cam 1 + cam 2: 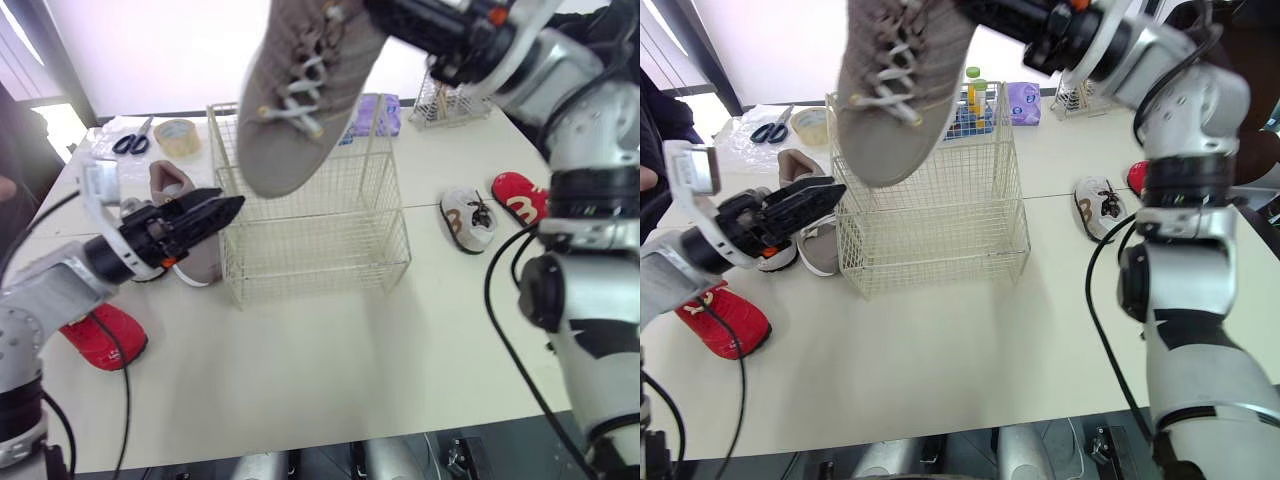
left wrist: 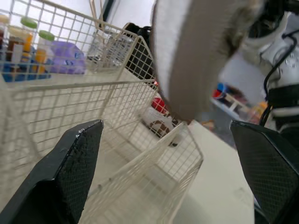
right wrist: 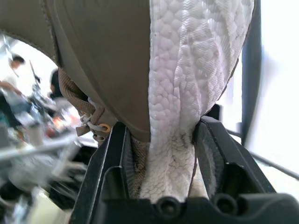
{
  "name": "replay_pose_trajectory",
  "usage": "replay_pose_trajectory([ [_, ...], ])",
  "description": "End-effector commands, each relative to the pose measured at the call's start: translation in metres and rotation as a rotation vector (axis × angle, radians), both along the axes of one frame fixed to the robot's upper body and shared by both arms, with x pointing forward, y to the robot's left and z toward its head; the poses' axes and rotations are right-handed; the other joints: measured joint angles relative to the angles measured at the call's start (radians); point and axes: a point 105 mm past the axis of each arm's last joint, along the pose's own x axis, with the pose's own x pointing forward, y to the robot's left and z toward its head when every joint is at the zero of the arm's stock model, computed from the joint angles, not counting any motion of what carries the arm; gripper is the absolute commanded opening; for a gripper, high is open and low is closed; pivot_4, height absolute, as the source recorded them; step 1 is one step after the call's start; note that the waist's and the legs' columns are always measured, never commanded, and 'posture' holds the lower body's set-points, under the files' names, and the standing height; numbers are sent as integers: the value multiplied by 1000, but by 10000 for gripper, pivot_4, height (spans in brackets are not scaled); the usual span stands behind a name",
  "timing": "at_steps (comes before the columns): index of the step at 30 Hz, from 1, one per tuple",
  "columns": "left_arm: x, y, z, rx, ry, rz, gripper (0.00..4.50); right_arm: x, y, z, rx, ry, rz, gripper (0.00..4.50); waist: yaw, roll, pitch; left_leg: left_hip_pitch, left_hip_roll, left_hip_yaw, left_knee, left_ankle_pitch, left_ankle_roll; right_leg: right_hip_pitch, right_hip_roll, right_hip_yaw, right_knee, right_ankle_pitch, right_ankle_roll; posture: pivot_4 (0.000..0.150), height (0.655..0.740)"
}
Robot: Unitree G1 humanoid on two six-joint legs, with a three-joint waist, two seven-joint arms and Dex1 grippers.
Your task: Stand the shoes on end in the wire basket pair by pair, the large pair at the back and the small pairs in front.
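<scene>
A large grey lace-up shoe [image 1: 305,90] hangs toe down over the wire basket [image 1: 320,250], and my right gripper [image 1: 400,18] is shut on its heel end; the white sole [image 3: 175,70] shows between the fingers. The basket holds no shoes. Its mate, another large grey shoe [image 1: 172,195], lies on the table just left of the basket. My left gripper [image 1: 228,208] is open, hovering by the basket's left wall in front of that shoe. A small red shoe [image 1: 100,338] lies at the front left. A small white-and-brown shoe [image 1: 468,218] and a red one [image 1: 520,195] lie right of the basket.
Scissors [image 1: 130,142] and a tape roll [image 1: 177,133] lie at the back left. Behind the basket are a purple packet [image 1: 382,110] and small bottles [image 1: 975,95]. A small wire holder [image 1: 445,100] stands at the back right. The table's front edge is near.
</scene>
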Motion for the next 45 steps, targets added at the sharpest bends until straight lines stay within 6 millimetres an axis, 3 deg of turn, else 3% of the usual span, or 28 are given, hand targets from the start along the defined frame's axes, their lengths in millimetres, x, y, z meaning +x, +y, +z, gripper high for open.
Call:
replay_pose_trajectory([
  [1,-5,5,8,27,-52,10,44568,-5,-11,34,-82,-218,-67,14867,-2,0,0,0,0,0,0,0,0,0,0,0,0,0,0,1500,7400],
  [4,-5,4,7,30,-58,12,44568,-2,-14,51,-130,-311,-142,14867,-5,1,0,0,0,0,-2,1,-2,-1,0,0,-1,0,0,1500,7400],
  [7,-5,1,6,27,-65,15,44568,0,-11,52,-213,-390,-191,14867,-6,1,0,0,0,1,-3,2,-5,-1,0,1,-1,0,0,1500,7400],
  [16,-7,-1,7,10,-80,27,44568,16,0,23,-400,-461,-212,14867,-4,2,1,0,0,0,-3,3,-6,-2,0,1,-1,0,0,1500,7400],
  [26,-7,-5,11,4,-95,31,44568,29,4,-9,-495,-454,-199,14867,-3,2,1,0,0,0,-2,3,-6,-1,0,0,0,0,0,1500,7400],
  [37,-9,-6,14,7,-108,43,44568,46,2,-46,-591,-398,-219,14867,2,2,1,0,0,0,-1,3,-6,0,0,0,0,0,0,1500,7400],
  [45,-8,-7,14,9,-111,46,44568,55,-6,-58,-610,-356,-279,14867,4,2,1,0,0,-1,0,3,-6,1,0,0,0,0,0,1500,7400],
])
